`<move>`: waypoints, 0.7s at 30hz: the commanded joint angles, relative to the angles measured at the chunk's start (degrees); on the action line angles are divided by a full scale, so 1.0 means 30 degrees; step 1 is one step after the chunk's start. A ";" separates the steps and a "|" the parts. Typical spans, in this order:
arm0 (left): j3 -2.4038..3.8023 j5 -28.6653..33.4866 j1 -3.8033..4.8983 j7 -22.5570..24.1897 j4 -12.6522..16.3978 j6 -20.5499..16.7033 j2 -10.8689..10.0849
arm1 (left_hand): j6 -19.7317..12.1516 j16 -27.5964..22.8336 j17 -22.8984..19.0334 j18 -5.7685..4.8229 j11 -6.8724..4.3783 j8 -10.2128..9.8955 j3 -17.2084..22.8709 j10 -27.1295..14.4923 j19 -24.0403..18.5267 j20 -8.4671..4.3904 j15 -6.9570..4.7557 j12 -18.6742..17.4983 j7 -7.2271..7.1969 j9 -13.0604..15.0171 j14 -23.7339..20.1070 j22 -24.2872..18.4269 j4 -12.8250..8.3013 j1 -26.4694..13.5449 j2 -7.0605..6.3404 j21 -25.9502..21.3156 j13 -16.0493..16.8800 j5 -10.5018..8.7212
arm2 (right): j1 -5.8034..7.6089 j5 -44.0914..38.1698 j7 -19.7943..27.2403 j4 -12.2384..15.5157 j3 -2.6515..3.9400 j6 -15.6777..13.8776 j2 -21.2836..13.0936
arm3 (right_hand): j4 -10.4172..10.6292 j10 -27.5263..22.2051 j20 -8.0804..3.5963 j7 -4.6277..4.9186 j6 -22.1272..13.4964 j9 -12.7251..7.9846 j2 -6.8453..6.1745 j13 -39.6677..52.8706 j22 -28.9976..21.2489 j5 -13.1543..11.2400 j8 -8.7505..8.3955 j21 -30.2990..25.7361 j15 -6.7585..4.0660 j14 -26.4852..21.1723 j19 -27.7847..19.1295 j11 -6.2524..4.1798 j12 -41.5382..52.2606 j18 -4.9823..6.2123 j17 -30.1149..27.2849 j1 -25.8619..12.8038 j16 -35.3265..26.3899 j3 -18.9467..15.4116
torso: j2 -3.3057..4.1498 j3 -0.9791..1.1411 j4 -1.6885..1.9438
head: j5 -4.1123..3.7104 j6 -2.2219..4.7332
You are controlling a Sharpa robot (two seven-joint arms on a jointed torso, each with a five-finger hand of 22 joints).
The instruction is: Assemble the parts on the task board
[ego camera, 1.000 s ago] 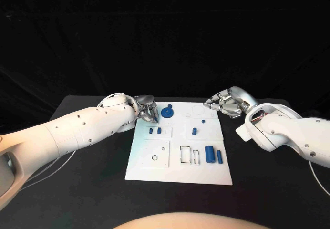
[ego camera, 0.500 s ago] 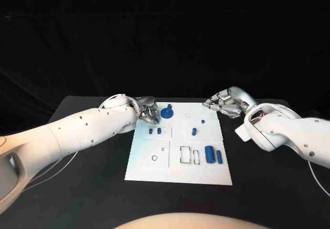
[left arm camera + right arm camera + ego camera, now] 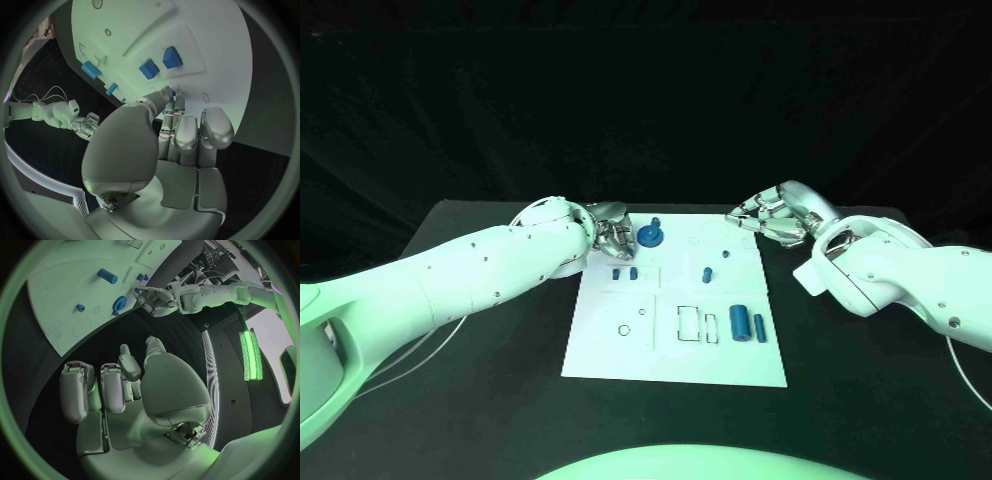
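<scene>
The white task board (image 3: 678, 352) lies in the middle of the table. A blue gear (image 3: 651, 237) stands near the board's far left corner. My left hand (image 3: 609, 234) is right beside the gear, fingers curled. In the left wrist view its thumb and a fingertip (image 3: 166, 95) meet on a sliver of a small blue part (image 3: 174, 93). Two blue blocks (image 3: 625, 272) sit just nearer than the hand and show as blue blocks (image 3: 160, 63) in the left wrist view. My right hand (image 3: 770, 220) hovers off the board's far right corner, fingers curled in on nothing.
Two blue cylinders (image 3: 747, 324) lie at the board's right side, beside rectangular slots (image 3: 692, 323). Two small blue pieces (image 3: 708, 274) sit mid-board. Black table (image 3: 488, 380) surrounds the board, with bare room on both sides.
</scene>
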 commanded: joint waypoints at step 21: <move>-0.0026 0.0200 -0.0030 -0.0157 0.0051 0.0718 -0.0017 | -0.0927 0.0125 -0.0158 -0.0343 0.0065 -0.1017 0.0069 0.0224 -0.0172 0.0091 0.0007 -0.0470 0.0190 -0.0353 -0.0062 0.0079 -0.0167 -0.0381 -0.0125 0.0128 0.0051 0.0001 | -0.0021 -0.0123 0.0161 -0.0021 0.0003 0.0126 -0.0018 | -0.0004 0.0167 -0.0179 -0.0060 -0.0069 0.0062 0.0099 0.0002 0.2843 0.0137 0.0119 -0.0148 -0.0115 0.0932 -0.0034 -0.0022 0.0057 0.0144 0.0283 0.0107 -0.0139 -0.0096 | 0.0000 -0.0010 0.0009 | 0.0015 -0.0019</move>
